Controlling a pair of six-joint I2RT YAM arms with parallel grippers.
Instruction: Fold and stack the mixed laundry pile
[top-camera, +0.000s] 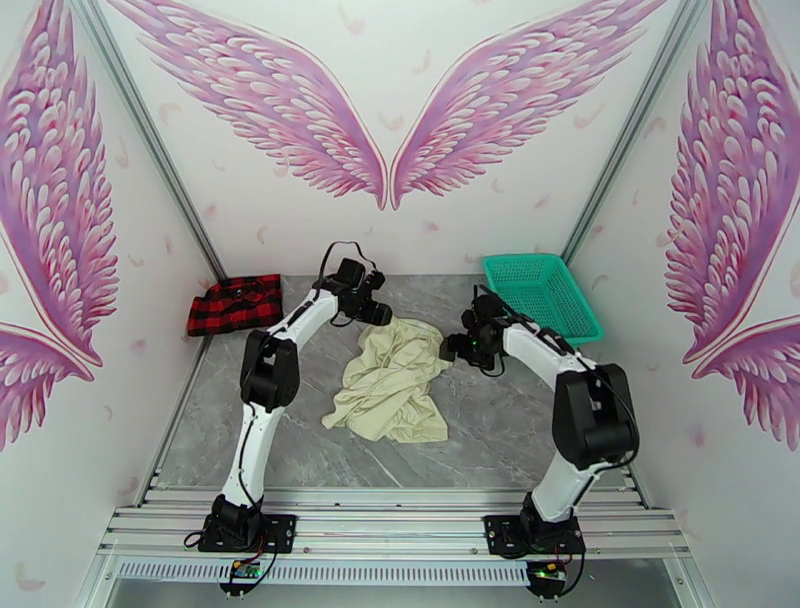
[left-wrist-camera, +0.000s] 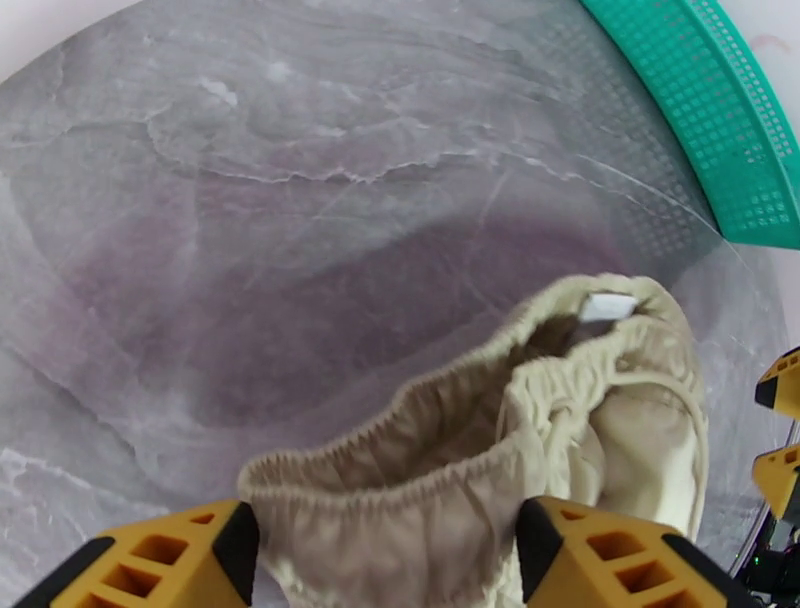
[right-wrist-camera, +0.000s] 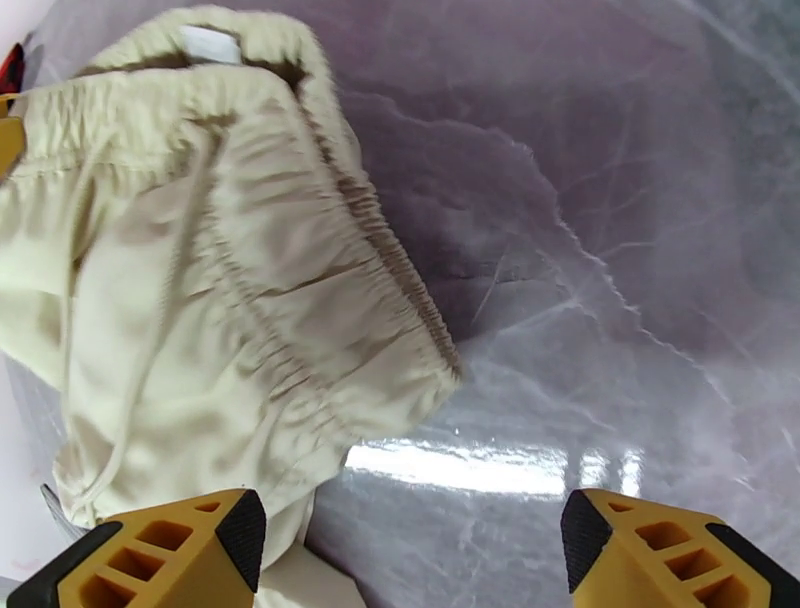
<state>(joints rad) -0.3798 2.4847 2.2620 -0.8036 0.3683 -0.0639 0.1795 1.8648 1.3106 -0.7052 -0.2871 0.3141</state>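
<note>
Here, the left gripper (left-wrist-camera: 380, 545) is standing with its fingers (left-wrist-camera: 180, 560) spread wide. The gathered waistband of the cream garment (left-wrist-camera: 600, 430) is running across the gap from one finger to the other, and nothing is pinching it. Just ahead of that gripper the waistband is gaping open, with a white label (left-wrist-camera: 608, 306) showing at its far rim; further ahead and to the right, the teal mesh basket (left-wrist-camera: 700, 110) is sitting at the edge of the grey marble table (left-wrist-camera: 250, 250).

The right gripper (right-wrist-camera: 405, 530) is likewise holding its fingers far apart; bare tabletop is showing between them. The garment is lying ahead of it and to its left, with a fold of cloth hanging just beside the left finger (right-wrist-camera: 180, 550).

From above, the two grippers are hovering at the far end of the garment, one at each corner of the waistband; the rest of the cloth is sprawling crumpled back toward the arm bases. The red-and-black check shirt (top-camera: 235, 303) is lying folded well off to the left of the left gripper, apart from the cream garment.
</note>
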